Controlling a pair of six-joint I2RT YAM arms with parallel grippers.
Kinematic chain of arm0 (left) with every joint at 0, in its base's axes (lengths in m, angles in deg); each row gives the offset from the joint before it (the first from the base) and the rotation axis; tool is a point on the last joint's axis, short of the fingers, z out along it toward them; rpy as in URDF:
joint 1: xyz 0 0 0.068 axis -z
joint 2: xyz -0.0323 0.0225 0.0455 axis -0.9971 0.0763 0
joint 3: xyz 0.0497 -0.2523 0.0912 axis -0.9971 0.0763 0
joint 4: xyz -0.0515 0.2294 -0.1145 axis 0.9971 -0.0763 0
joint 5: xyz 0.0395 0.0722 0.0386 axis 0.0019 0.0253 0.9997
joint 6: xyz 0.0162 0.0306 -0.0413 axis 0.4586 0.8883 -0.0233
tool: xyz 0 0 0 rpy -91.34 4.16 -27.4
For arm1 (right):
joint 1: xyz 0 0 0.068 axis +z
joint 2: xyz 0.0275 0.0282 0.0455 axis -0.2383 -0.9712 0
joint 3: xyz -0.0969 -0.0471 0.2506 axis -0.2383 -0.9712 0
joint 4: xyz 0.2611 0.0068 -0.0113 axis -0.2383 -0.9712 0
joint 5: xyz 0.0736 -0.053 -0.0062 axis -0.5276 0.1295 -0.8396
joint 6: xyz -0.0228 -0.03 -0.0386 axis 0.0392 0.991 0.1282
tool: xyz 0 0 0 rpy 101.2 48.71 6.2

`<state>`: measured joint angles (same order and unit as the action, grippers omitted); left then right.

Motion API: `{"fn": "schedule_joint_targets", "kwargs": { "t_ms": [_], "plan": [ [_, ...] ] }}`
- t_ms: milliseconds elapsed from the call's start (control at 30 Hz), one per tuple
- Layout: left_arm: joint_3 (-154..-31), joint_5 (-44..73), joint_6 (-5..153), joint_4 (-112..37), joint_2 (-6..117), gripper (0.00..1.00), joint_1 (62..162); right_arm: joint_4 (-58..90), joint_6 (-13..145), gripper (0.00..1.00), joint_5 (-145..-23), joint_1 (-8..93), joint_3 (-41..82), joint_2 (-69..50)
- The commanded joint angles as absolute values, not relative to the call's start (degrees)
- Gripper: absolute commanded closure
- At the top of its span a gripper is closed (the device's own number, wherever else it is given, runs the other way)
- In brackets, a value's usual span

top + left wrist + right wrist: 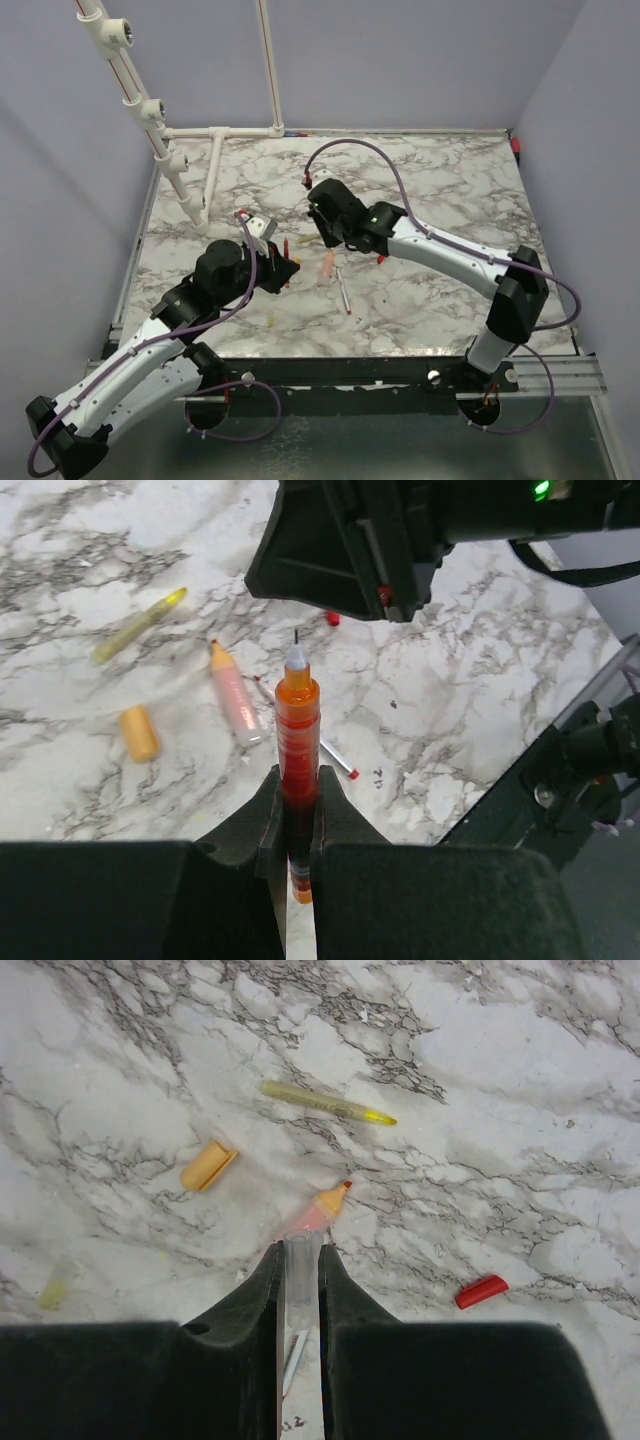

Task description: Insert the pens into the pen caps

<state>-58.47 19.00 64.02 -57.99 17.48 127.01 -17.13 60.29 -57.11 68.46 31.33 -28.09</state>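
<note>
Left fingers (262,815) are clamped shut on the orange pen (297,715). The grip is on the rear half of the barrel. The front half sticks out past the fingertips, and its fine needle tip is bare and pointing away from the wrist. The butt end shows in the gap behind the fingers.

Right fingers (268,1290) are closed on a clear cap (297,1258), a short pale tube. Its open end pokes out just past the fingertips.

In the top view both arms meet near the middle of the worktop (440,180), heads facing each other and close but not touching. In the left wrist view the right arm's head sits just beyond the pen tip, with a visible gap between them.

Loose on the worktop:
- pink pen (322,1210): just beyond the right fingertips, lying flat, red-tipped end pointing away
- grey pen (338,760): thin, with a red end, lying beside the pink pen; part of it shows under the right fingers
- orange cap (207,1165): left of the pink pen and apart from it, open end away from the wrist
- yellow pen (325,1105): farther out, lying flat and clear of the rest
- red cap (481,1291): off to the right, on its side and alone
- pale yellow stub (55,1288): far left, too blurred to tell what it is
</note>
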Motion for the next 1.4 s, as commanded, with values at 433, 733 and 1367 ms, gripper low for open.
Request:
{"fn": "schedule_joint_targets", "kwargs": {
  "t_ms": [433,733,1367],
  "plan": [
    [-56.9,-7.4,52.0,-35.3,23.5,1.0,127.3,-2.7,51.3,1.0,-69.4,68.5,17.2,1.5],
    [-54.9,-14.5,45.4,-24.6,22.8,1.0,127.3,11.0,45.9,0.99,-80.6,68.5,13.9,7.9],
    [-53.8,-19.1,42.6,-20.6,21.4,1.0,127.3,23.0,41.7,0.99,-91.1,68.5,11.2,6.9]
  ]
}}
